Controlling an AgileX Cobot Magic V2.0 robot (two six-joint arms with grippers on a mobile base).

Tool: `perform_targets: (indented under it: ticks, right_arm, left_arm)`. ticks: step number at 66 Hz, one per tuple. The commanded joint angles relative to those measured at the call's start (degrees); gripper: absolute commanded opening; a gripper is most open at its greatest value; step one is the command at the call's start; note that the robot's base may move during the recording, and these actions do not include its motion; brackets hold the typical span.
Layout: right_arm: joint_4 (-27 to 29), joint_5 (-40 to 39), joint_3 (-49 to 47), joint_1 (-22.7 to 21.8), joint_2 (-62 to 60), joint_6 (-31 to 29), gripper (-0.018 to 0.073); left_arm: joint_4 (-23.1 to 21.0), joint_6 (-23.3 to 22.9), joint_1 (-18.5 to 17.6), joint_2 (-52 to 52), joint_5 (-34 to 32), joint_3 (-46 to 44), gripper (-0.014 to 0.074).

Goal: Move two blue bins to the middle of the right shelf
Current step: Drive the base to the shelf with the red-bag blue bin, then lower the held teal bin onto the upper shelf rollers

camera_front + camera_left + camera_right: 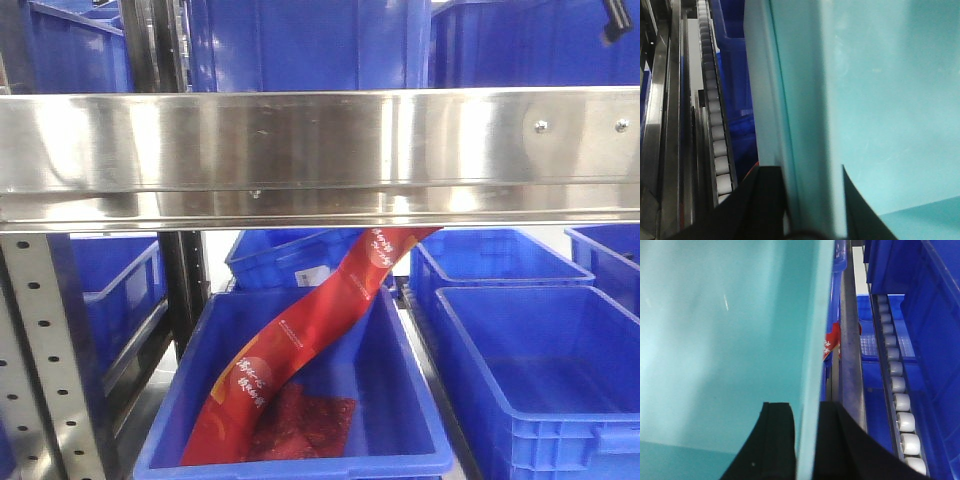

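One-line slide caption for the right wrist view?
Right gripper clamps the bin wall beside the roller track.

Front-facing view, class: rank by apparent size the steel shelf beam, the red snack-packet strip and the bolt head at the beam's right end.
1. steel shelf beam, spanning the frame
2. red snack-packet strip
3. bolt head

The beam sits nearest the camera, which enlarges it.

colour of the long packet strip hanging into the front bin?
Red with white print, on the packet strip; exterior front-facing view shows it best.

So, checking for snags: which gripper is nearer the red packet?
Right, probably. Right gripper clamps the bin wall beside the red packet; left gripper clamps the opposite wall.
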Motion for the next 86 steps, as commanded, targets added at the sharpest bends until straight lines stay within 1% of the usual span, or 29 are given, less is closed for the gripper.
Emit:
perform_targets:
  ticks: [1, 27, 49, 61, 64, 67, 74, 77, 86]
  right_arm:
    - [-0.29, -3.76, -0.82, -0.06, -1.0, -0.71, -0.0167]
    - [-0.29, -3.76, -0.82, -0.06, -1.0, -0.71, -0.0167]
    - [-0.29, -7.78, -0.82, -0.06, -1.0, -0.71, -0.0167]
    - [0.1, -6.64, -0.6, -0.18, -0.6, -0.61, -0.0167]
    - [-0.08, -6.0, -0.6, -0.28, 0.22, 0.43, -0.0167]
    - [-0.6, -5.94, -0.6, -0.28, 1.12, 2.25, -0.0167]
    - [-2.99, -5.64, -0.6, -0.28, 3.55, 3.63, -0.0167]
    - [-3.13, -5.25, -0.6, -0.17, 4.66, 4.54, -0.0167]
    - [-3.64, -5.56, 1.65, -0.17, 7.03, 5.01, -0.0167]
  left_arm:
    - [-1.47, 0.51, 0.02, -1.3, -6.18, -1.15, -0.0111]
    - [-1.47, 0.51, 0.02, -1.3, -6.18, -1.15, -0.0111]
    - [-1.46, 0.51, 0.02, -1.3, -6.3, -1.15, -0.0111]
    - [-1.38, 0.51, 0.02, -1.3, -1.93, -0.63, -0.0111]
    - [-1.1, 0.51, 0.02, -1.16, -1.49, 0.25, -0.0111]
    - [-0.87, 0.51, 0.02, -0.78, -2.02, 1.42, -0.0111]
    - [-0.87, 0.51, 0.02, 0.22, -3.9, 4.92, -0.0111]
    - [-0.75, 0.51, 0.02, 0.53, -4.89, 6.77, -0.0111]
    - [-0.87, 0.51, 0.02, 1.16, -9.53, 12.47, -0.0111]
